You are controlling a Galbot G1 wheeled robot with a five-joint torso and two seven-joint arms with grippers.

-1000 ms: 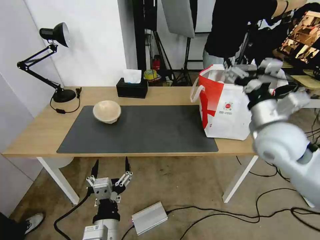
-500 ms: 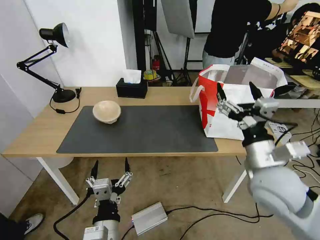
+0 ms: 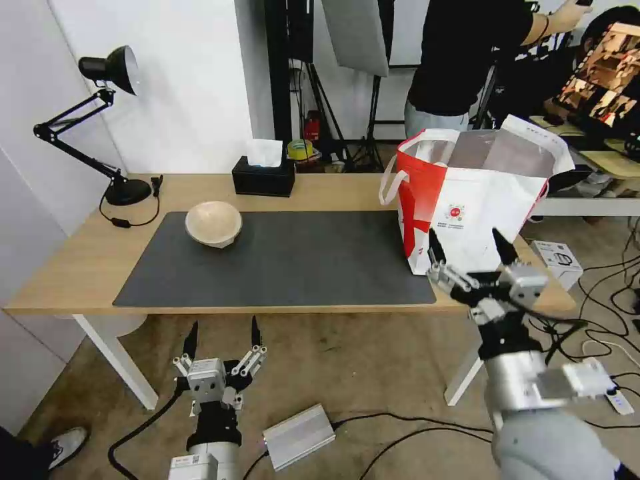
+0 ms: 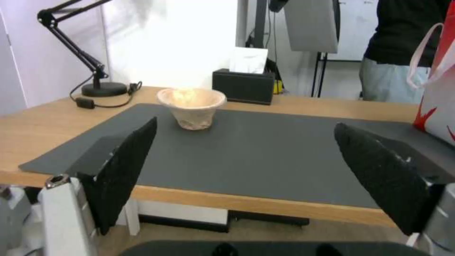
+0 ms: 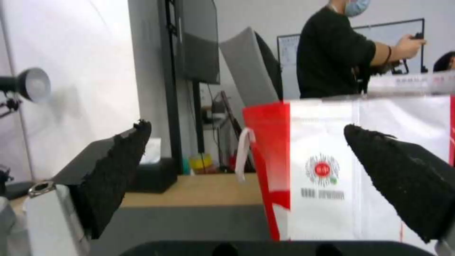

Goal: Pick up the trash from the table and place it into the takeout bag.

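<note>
Right gripper hangs just in front of the table's near edge, before the takeout bag, fingers spread apart and empty. Left gripper sits low below the near edge, fingers likewise apart, holding nothing. Beige paper bowl stands upright on the far left part of the dark mat, well apart from the bag, which stands open at the table's right end.
</note>
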